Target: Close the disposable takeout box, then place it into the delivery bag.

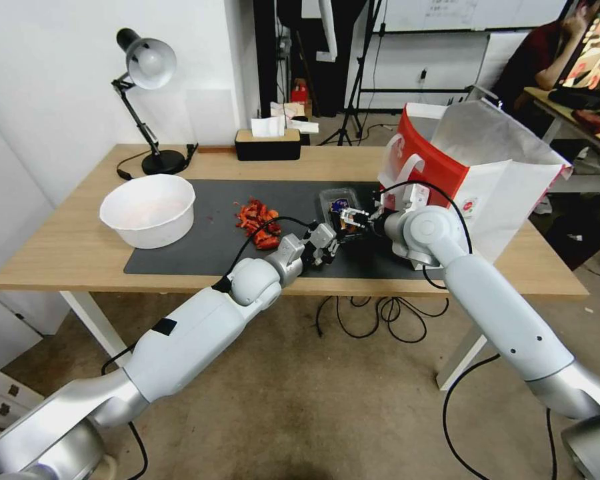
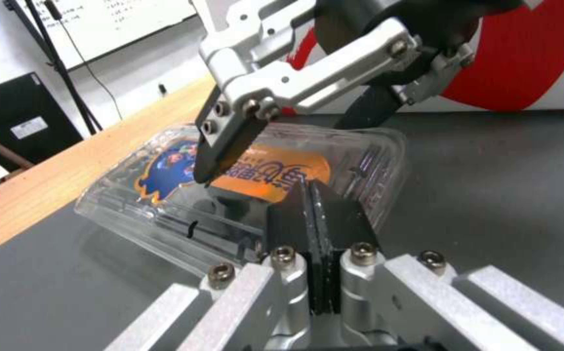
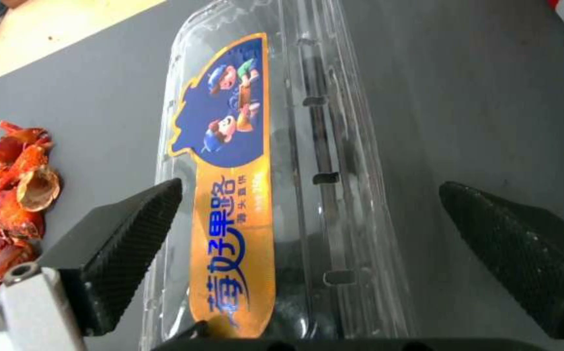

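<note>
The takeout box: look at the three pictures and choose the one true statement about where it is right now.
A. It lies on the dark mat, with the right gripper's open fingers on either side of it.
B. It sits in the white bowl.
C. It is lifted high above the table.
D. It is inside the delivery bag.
A. The takeout box lies on the dark mat, and the right gripper has its fingers spread either side of it, outside the delivery bag.
</note>
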